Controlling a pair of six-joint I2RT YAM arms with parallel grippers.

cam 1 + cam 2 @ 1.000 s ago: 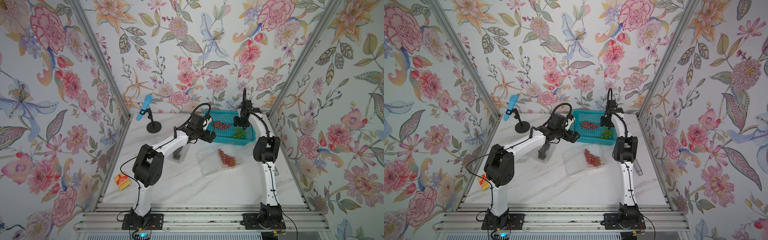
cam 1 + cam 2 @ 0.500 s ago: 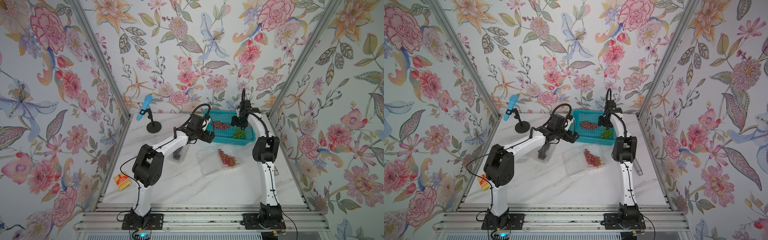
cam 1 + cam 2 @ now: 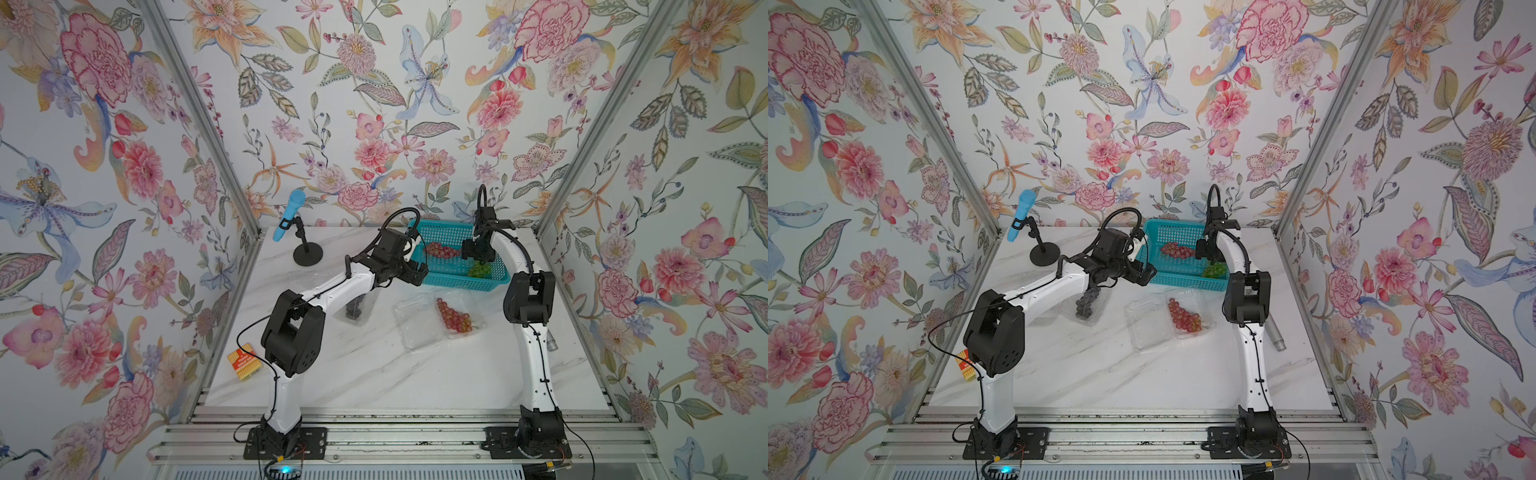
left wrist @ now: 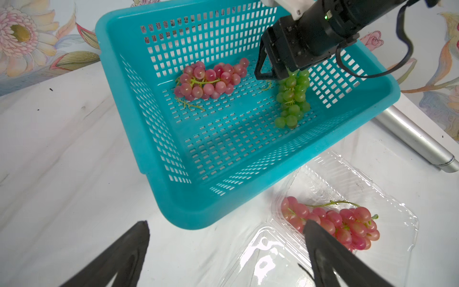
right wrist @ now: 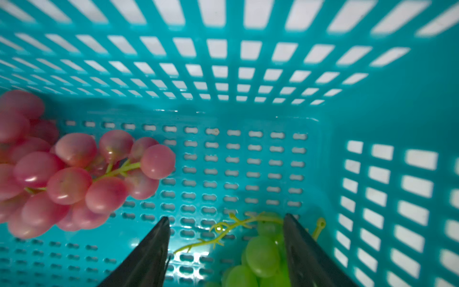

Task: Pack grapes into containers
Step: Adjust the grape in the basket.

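A teal basket (image 3: 457, 282) (image 4: 188, 213) at the back holds a red grapes bunch (image 3: 442, 250) (image 5: 62, 174) and a green grapes bunch (image 3: 478, 270) (image 4: 291, 99). My right gripper (image 5: 226, 217) reaches down into the basket, open, its jaws on either side of the green bunch's stem end. My left gripper (image 4: 226, 222) hangs wide open and empty over the table beside the basket's near corner. In front lies an open clear container (image 3: 415, 328) (image 4: 347, 179) with red grapes (image 3: 1185, 318) in it. A second container (image 3: 1100, 307) with dark grapes (image 3: 1086, 305) sits partly under my left arm.
A blue microphone on a black stand (image 3: 289, 216) is at the back left. An orange box (image 3: 245, 359) lies at the table's left edge. A metal cylinder (image 3: 1276, 334) lies by the right arm. Floral walls close in on three sides.
The right gripper's jaws have spread wider over the green bunch, which stays on the basket floor. The left arm has not moved.
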